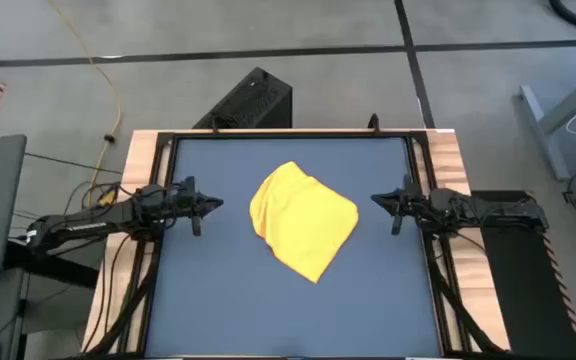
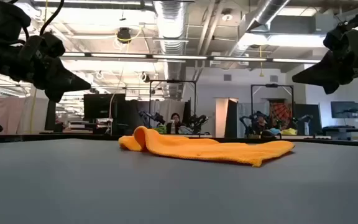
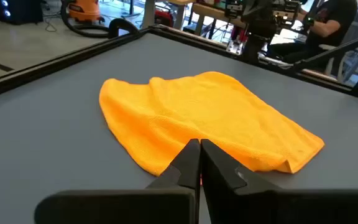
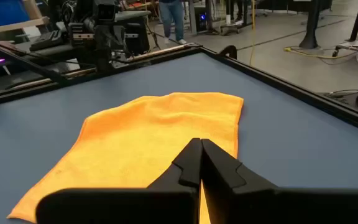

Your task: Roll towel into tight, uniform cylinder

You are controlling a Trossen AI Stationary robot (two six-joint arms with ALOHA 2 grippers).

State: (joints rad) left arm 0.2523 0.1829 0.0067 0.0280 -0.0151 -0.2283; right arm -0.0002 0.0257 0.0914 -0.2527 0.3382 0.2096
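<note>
Yellow towel (image 1: 303,220) lying unrolled mid-mat (image 1: 218,300), long axis diagonal from far-left to near-right, left gripper (image 1: 213,205) and right gripper (image 1: 378,199) flanking it, raised, fingers pressed together, holding nothing.

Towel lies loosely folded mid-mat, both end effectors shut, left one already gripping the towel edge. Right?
Not quite. The left end effector is shut but grips nothing: the high view shows it hanging apart from the towel, off its left side. The rest holds: the towel lies loosely folded on the mat, and the right end effector is shut too.
</note>
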